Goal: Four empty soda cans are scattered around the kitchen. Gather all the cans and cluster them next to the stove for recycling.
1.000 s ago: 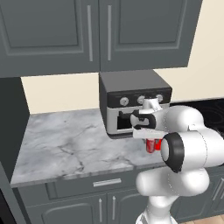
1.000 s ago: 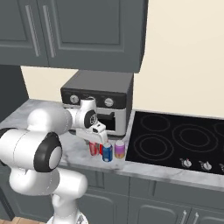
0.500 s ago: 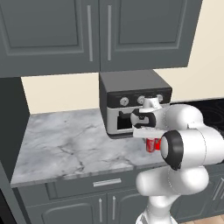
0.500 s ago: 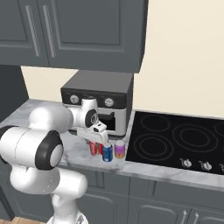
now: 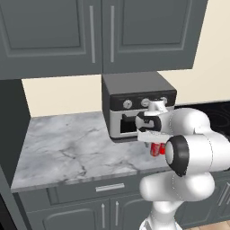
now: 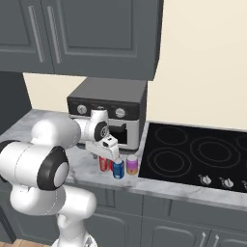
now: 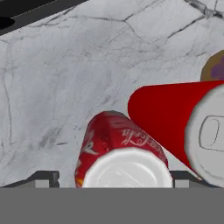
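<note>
In the hand view my gripper [image 7: 113, 177] is open, a fingertip on each side of a patterned red soda can [image 7: 120, 144] that stands on the marble counter. A plain red can [image 7: 170, 118] leans in from the right, and the purplish-pink can [image 7: 215, 65] lies beyond it. From the right base view, the gripper [image 6: 107, 155] hangs over a tight cluster: a red can [image 6: 103, 164], the blue can [image 6: 118, 170] and the purplish-pink can [image 6: 131, 165], right beside the black stove [image 6: 202, 154]. In the left base view the gripper [image 5: 155, 143] hovers over a red can [image 5: 156, 150].
The grey toaster oven [image 6: 108, 108] stands directly behind the cans, close to my hand, and appears as well in the left base view [image 5: 134, 101]. Dark cabinets [image 5: 94, 33] hang overhead. Bare marble counter [image 5: 67, 148] stretches to the left of the toaster oven.
The jaws are open and the red can still stands on the counter with the others. The arm has barely moved.
</note>
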